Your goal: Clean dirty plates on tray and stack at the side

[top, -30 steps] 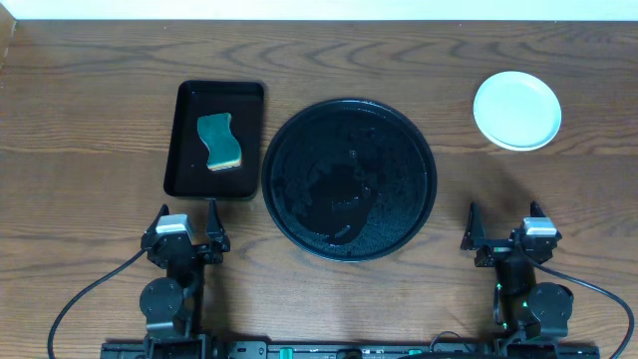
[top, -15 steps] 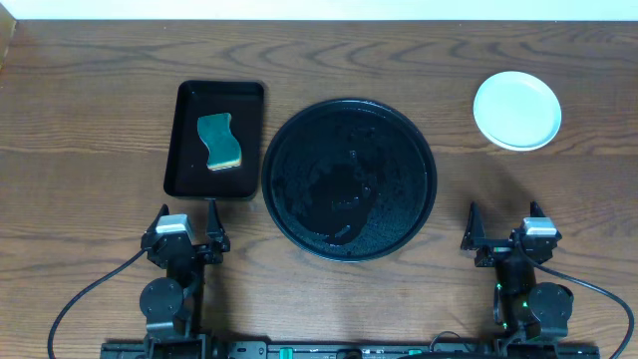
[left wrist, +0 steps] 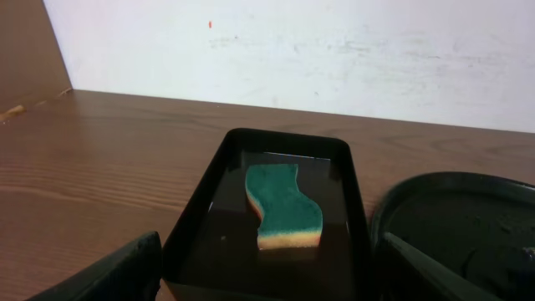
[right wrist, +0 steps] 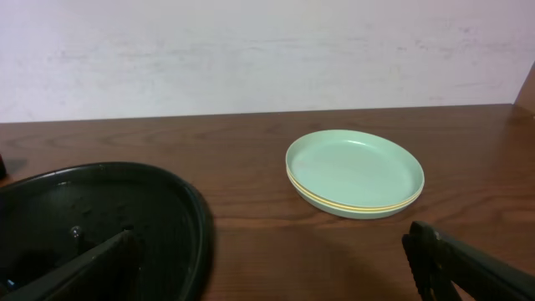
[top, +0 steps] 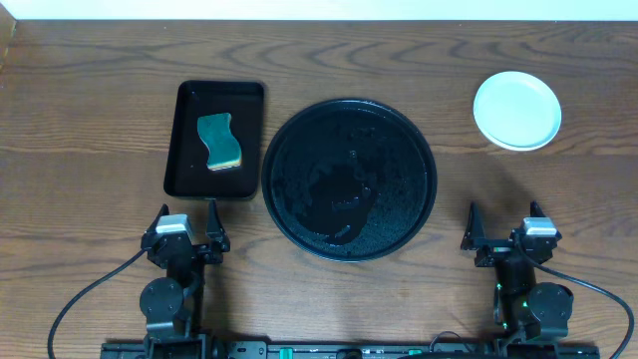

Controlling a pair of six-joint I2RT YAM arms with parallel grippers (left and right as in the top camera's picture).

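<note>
Right hand (right wrist: 272, 280) spread, stacked plates (right wrist: 355, 171), yellow rim wrist-view only

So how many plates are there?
3, all in one stack on the table right of the black tray: mint on top, yellow edge beneath, mint lowest. More could hide between.

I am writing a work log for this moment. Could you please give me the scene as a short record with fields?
plates: stacked on the tabletop, right of the round tray; mint on top, yellow edge below
round tray: no plates on it, water drops on it
sponge: lies in the rectangular tray
left gripper: open, holds nothing
right gripper: open, holds nothing
</note>
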